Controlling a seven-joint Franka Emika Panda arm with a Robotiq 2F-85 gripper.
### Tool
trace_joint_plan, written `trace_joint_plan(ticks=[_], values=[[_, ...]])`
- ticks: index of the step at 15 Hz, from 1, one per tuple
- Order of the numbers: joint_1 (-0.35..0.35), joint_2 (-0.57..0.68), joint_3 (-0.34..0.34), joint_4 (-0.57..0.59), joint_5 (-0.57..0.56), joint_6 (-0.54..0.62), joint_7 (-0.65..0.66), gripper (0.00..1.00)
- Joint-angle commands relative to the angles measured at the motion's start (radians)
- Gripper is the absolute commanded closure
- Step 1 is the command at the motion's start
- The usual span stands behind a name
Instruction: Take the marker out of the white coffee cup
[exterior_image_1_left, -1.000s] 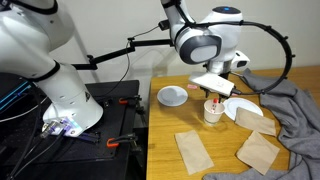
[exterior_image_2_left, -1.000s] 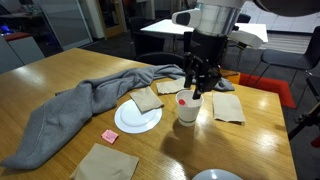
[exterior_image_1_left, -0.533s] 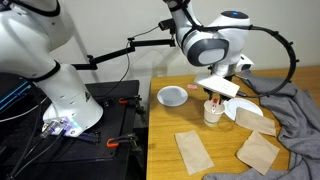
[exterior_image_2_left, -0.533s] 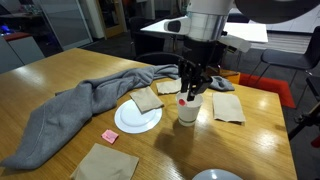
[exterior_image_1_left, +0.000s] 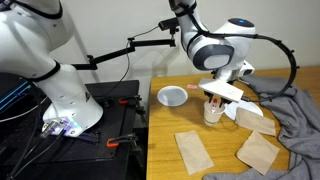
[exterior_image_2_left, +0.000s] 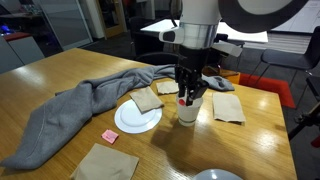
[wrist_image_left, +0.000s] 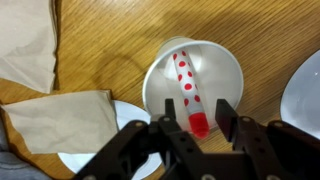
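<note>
The white coffee cup (wrist_image_left: 190, 82) stands upright on the wooden table and shows in both exterior views (exterior_image_1_left: 213, 113) (exterior_image_2_left: 189, 108). The marker (wrist_image_left: 188, 92), white with red dots and a red tip, leans inside it with its top above the rim. My gripper (wrist_image_left: 196, 118) is open directly over the cup, its two black fingers on either side of the marker's red top without touching it. In an exterior view the fingers (exterior_image_2_left: 191, 93) reach down to the cup's rim.
A white plate (exterior_image_2_left: 137, 118) with a brown napkin (exterior_image_2_left: 147, 99) lies beside the cup. Other brown napkins (exterior_image_1_left: 193, 152) (exterior_image_1_left: 258, 152), a white bowl (exterior_image_1_left: 173, 96), a grey cloth (exterior_image_2_left: 75, 105) and a small pink-red piece (exterior_image_2_left: 110, 135) lie on the table (exterior_image_2_left: 60, 75).
My gripper has moved down toward the cup, so its fingers now flank the marker's top. The cup and marker have not moved.
</note>
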Motion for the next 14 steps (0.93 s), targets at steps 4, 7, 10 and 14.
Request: trace_joint_plan(ticks=[4,7,10,14], values=[[0.000,0.047,0.004,0.059,0.005,-0.033,-0.065,0.63],[-0.001,0.066,0.007,0.073,0.005,-0.033,-0.079,0.78],[0.008,0.063,0.004,0.067,0.002,-0.033,-0.077,0.99],[0.053,-0.011,-0.020,-0.009,-0.011,-0.013,-0.022,0.95]])
